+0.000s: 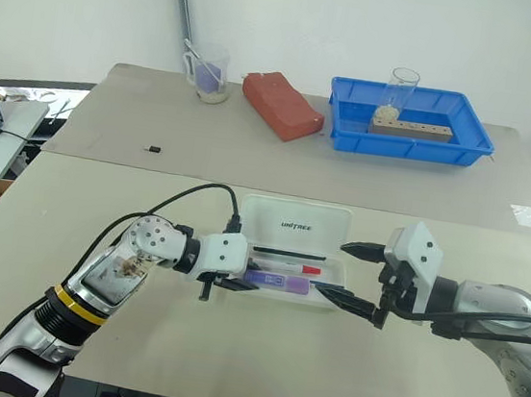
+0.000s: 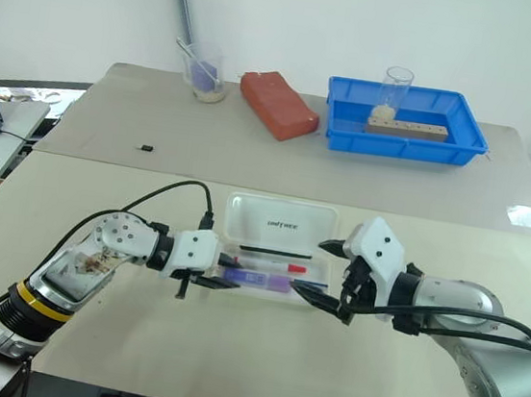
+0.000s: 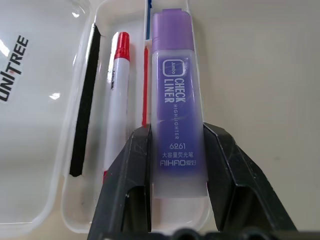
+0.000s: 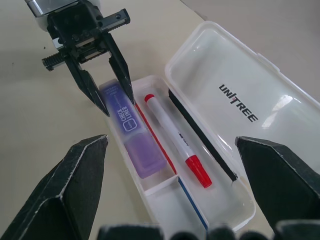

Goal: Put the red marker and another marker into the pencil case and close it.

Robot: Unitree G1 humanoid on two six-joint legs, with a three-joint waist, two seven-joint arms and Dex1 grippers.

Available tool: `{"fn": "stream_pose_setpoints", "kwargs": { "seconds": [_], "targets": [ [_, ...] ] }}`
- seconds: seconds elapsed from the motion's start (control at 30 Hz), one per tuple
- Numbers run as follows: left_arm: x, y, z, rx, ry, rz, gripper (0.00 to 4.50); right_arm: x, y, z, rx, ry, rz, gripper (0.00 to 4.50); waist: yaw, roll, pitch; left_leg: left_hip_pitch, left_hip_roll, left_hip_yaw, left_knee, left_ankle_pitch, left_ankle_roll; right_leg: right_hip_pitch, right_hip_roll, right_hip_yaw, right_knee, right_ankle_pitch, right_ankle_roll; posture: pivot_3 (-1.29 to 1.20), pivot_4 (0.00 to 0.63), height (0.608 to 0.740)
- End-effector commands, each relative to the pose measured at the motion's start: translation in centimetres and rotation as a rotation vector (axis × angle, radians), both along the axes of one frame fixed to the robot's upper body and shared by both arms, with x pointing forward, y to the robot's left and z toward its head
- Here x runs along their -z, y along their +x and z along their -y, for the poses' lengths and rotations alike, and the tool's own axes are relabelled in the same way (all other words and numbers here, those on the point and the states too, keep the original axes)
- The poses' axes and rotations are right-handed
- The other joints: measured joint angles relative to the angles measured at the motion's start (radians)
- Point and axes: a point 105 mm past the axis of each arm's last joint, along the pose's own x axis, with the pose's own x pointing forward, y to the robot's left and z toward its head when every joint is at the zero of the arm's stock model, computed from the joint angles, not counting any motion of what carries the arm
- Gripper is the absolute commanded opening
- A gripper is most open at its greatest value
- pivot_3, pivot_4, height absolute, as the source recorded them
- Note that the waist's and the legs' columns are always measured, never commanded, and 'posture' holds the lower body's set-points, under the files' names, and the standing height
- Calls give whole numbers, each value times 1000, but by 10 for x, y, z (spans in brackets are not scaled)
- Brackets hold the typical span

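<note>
You are near the end of the putting-in step. The red marker [image 4: 172, 136] already lies inside the case [image 4: 227, 207], in the long middle slot. The purple marker [image 4: 131, 130] is in the case too, in the slot by the near wall, but your left tool [image 4: 111, 97] has its two fingers [image 3: 132, 165] closed on the marker's back end. The marker looks like it rests on the bottom of the case, though you cannot be sure it is all the way down. A thin red strip [image 4: 156, 142] lies between the two markers, with a thin blue strip by the end slot and a black strip beside the hinge. The lid [image 1: 299, 224] lies flat and open on the surface [image 1: 228, 349], on the far side of the case. Next, I think you need to let go of the purple marker and lift the left tool straight out, so it does not drag the marker back with it. After that comes the lid: swing it over and press it shut. Your left arm reaches in from the left, with the tool tipped down into the case. Your right tool [image 1: 357, 280] hovers just past the right end of the case, its fingers spread wide and holding nothing, pointing toward the case.
</note>
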Motion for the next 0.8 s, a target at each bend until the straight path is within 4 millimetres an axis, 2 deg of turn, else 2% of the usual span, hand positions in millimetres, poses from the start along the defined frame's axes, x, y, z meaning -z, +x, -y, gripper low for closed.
{"fn": "stream_pose_setpoints", "kwargs": {
  "seconds": [0.03,0.13,0.37,0.4,0.53,0.67,0.73,0.8],
  "targets": [
    [-7,-1,3,13,4,36,931,-10,-4,-3,-34,4,34,4500,0,0,0,0,0,0,0,0,0,0,0,0,0,0,0,0,150,740],
    [-7,-1,3,8,4,33,931,-10,-4,-4,-42,3,32,4500,0,0,0,0,0,0,0,0,0,0,0,0,0,0,0,0,150,740],
    [-10,-1,2,1,0,22,4302,-11,-1,-3,-42,2,35,4500,0,0,0,0,0,0,0,0,0,0,0,0,0,0,0,0,150,740],
    [-12,-1,1,0,-5,23,4464,-11,-1,-3,-42,2,36,4500,0,0,0,0,0,0,0,0,0,0,0,0,0,0,0,0,150,740],
    [-30,-6,-4,7,-36,15,4464,-12,3,5,-18,-15,39,4500,-1,0,0,0,0,0,0,0,0,1,0,0,0,0,0,0,150,740],
    [-56,-13,-26,39,-17,29,4464,-15,17,36,87,-74,61,4500,-2,0,0,0,0,0,0,0,0,0,0,0,0,0,0,0,150,740],
    [-85,-3,-33,3,-91,69,4464,-13,27,64,178,-133,70,4500,4,0,1,1,0,0,0,0,0,1,0,0,-1,0,0,0,150,740],
    [-114,5,-31,-11,-209,103,4464,-9,36,95,262,-192,61,4500,14,-1,1,2,0,0,1,0,0,1,-1,-3,-1,-1,1,0,150,740]
  ]
}}
